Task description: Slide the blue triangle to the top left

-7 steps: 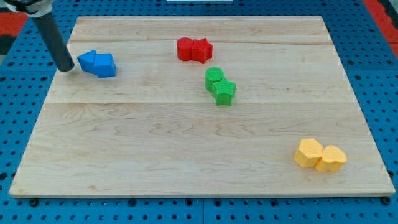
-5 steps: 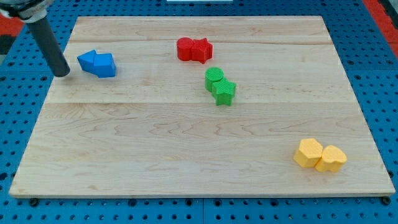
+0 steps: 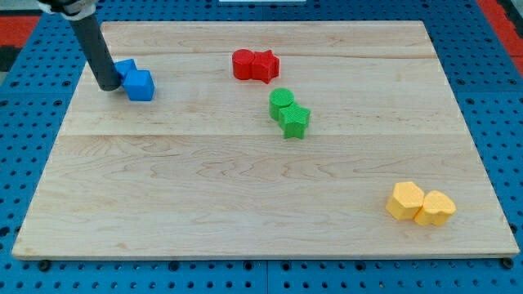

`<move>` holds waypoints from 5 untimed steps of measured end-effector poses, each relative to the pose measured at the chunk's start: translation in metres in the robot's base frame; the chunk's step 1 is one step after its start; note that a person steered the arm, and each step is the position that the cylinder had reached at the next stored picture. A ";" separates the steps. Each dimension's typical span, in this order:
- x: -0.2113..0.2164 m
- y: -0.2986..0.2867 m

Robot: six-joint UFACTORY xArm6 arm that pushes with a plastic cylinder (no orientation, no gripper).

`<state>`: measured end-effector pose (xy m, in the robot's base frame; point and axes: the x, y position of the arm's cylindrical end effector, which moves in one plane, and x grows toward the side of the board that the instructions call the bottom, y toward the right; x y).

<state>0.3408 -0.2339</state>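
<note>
In the camera view we have no jaws to open or close: our arm ends in a straight dark rod, and it holds nothing. My tip (image 3: 109, 86) rests on the wooden board (image 3: 245, 204) near its top-left corner, pressed against the view's left side of the blue pair.

That pair is two blue blocks touching each other. The blue triangle (image 3: 125, 69) lies toward the view's top and left, and our rod hides most of it; only a small wedge shows to the right of the rod, so we cannot tell which way its point faces or where its long axis runs. The blue cube (image 3: 140, 85) sits just below and right of it, touching it, with a flat side turned toward the view's bottom.

Right of the blues, near the board's top middle, a red cylinder (image 3: 243, 64) and a red star (image 3: 265, 65) touch side by side. Just below them, a green cylinder (image 3: 281, 102) touches a green star (image 3: 294, 120) set diagonally toward the view's bottom right. In the bottom-right corner, well apart from everything else, a yellow hexagonal block (image 3: 405, 200) touches a yellow heart-like block (image 3: 435, 208).

The board lies on a blue perforated table (image 3: 16, 163).
</note>
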 end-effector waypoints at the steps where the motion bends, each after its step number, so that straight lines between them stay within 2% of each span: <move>1: -0.021 0.006; 3: -0.027 0.047; 5: -0.038 0.048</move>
<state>0.3032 -0.1854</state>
